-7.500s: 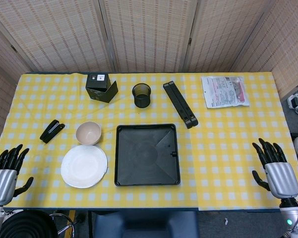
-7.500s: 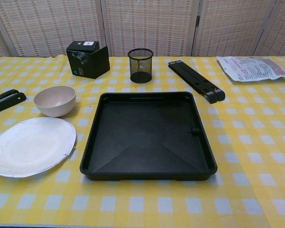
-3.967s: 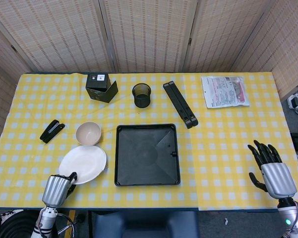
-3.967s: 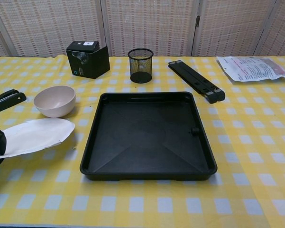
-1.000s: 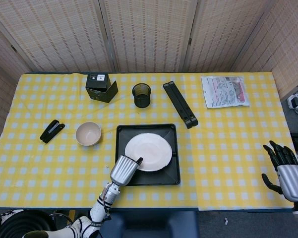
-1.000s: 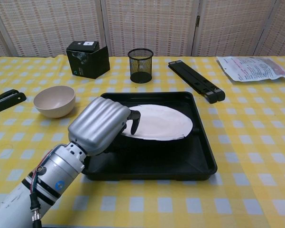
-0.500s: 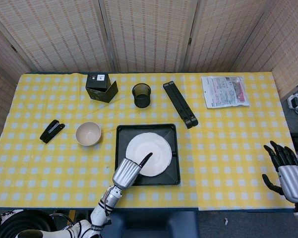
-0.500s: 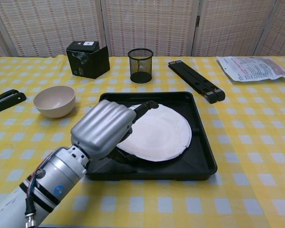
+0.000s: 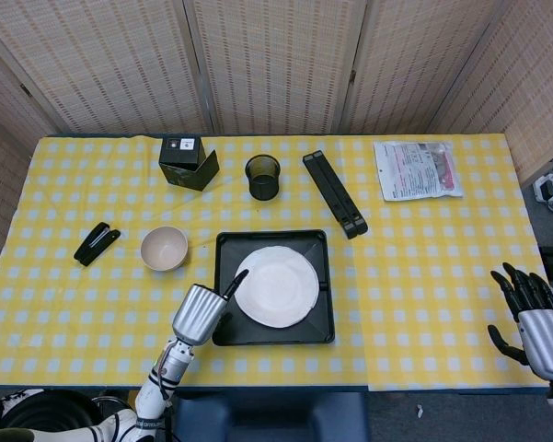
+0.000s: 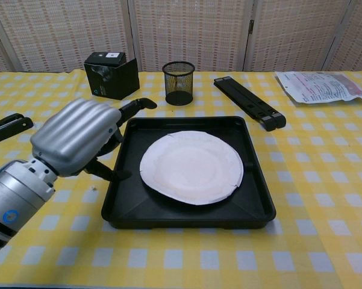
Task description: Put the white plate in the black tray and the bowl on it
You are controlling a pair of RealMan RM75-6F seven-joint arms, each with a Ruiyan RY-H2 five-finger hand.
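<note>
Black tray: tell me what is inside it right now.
Only the white plate lies inside the black tray, flat on its floor. The bowl sits outside, on the table to the tray's left. The tray floor beneath the plate is covered.

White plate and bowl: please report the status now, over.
Left hand open, empty, beside black tray. Right hand open, idle at table edge. White plate lies flat in tray. Bowl on table, not yet placed; nothing blocking it.

A white plate [image 9: 275, 285] lies in a black tray [image 9: 224, 333] on a desk [image 9: 423, 276] covered in yellow-and-white checks. A beige bowl [image 9: 164, 248], black mesh cup [image 9: 262, 176], black box [image 9: 188, 161] and black stapler [image 9: 96, 242] surround it. The left hand [image 10: 78, 135] is silver with black fingers [image 10: 137, 106].
</note>
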